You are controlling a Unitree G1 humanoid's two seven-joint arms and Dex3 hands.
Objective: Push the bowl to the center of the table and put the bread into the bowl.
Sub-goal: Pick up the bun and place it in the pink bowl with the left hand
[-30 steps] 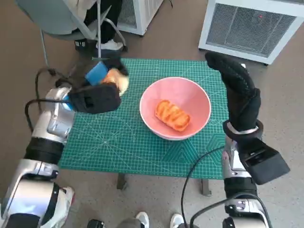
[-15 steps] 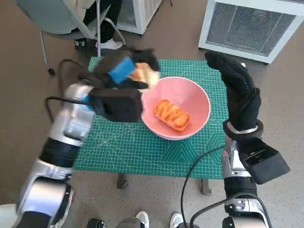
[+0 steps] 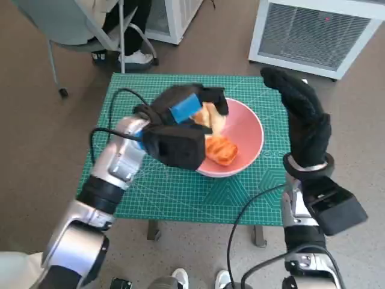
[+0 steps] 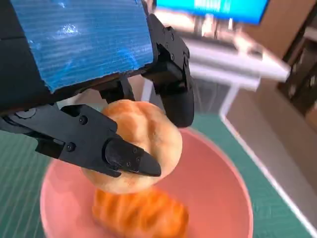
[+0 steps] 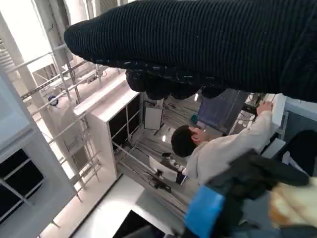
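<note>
A pink bowl (image 3: 247, 137) stands on the green mat near the table's middle. An orange striped bread (image 3: 221, 150) lies inside it, also seen in the left wrist view as bread (image 4: 143, 214) on the bowl (image 4: 213, 188) floor. My left hand (image 3: 183, 111) grips a pale round bread roll (image 3: 213, 115) over the bowl's left rim; the roll (image 4: 136, 144) sits between its black fingers (image 4: 119, 151). My right hand (image 3: 304, 117) is raised upright beside the bowl's right side, fingers extended, holding nothing.
A green cutting mat (image 3: 150, 186) covers the small table. A white grille unit (image 3: 316, 33) stands on the floor behind, a chair (image 3: 78, 24) with a person's feet at the back left. A person (image 5: 218, 148) shows in the right wrist view.
My left hand has carried the pale roll rightward from the table's left side to above the bowl's rim. The right hand has stayed put.
</note>
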